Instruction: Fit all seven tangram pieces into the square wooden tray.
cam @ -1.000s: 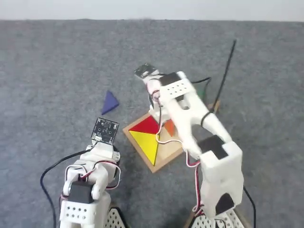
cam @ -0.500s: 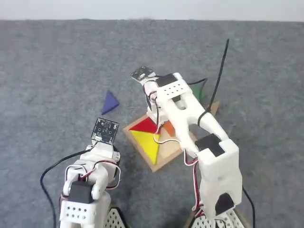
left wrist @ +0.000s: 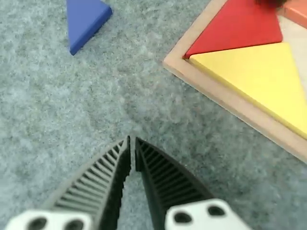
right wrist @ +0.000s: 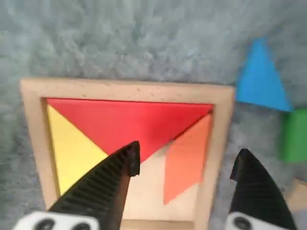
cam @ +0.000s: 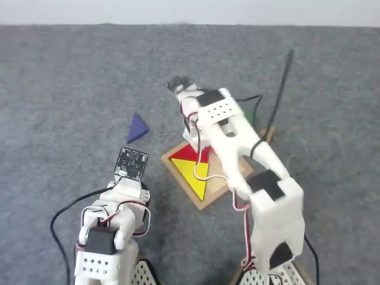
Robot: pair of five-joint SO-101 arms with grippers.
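R pincer (right wrist: 187, 160) jaws apart over tray (right wrist: 127, 85); orange piece (right wrist: 189, 143) betw. its tips, long axis crosswise to closing line. L pincer (left wrist: 132, 143) shut; dark-blue triangle (left wrist: 85, 19) ahead, nearer it.

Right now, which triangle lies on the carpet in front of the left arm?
The dark blue triangle; the red triangle and the yellow triangle sit inside the tray.

The tabletop is covered by a grey fuzzy fabric mat (cam: 71, 77); a plain pale wall (cam: 190, 10) is seen beyond its far edge.
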